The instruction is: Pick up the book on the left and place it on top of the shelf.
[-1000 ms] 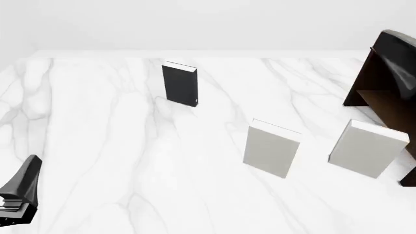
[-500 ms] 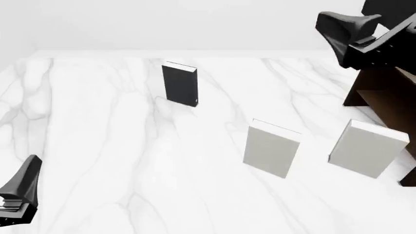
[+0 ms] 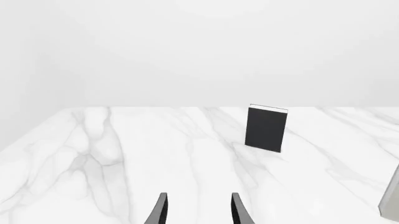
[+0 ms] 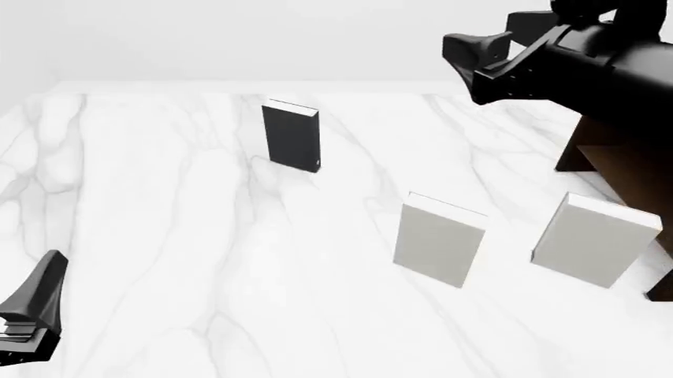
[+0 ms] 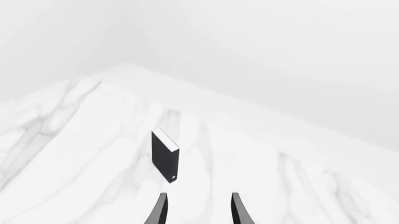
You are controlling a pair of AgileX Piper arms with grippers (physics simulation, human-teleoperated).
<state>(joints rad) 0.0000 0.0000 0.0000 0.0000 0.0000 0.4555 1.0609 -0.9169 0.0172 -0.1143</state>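
Two grippers, both spread and empty. Right gripper [image 4: 474,59] is high with the book [image 4: 291,136] well below and ahead; I'd drop down and straddle its thin edges squarely.

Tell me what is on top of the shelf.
The right arm's gripper and body cover the top of the shelf in the front view, so whatever lies there is hidden.

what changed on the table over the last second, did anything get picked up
Nothing was picked up. The right hand swung in from the right, high above the table, toward the thin black upright book, fingers apart and empty. The left hand, the book, both light grey books and the dark brown wooden shelf stayed put.
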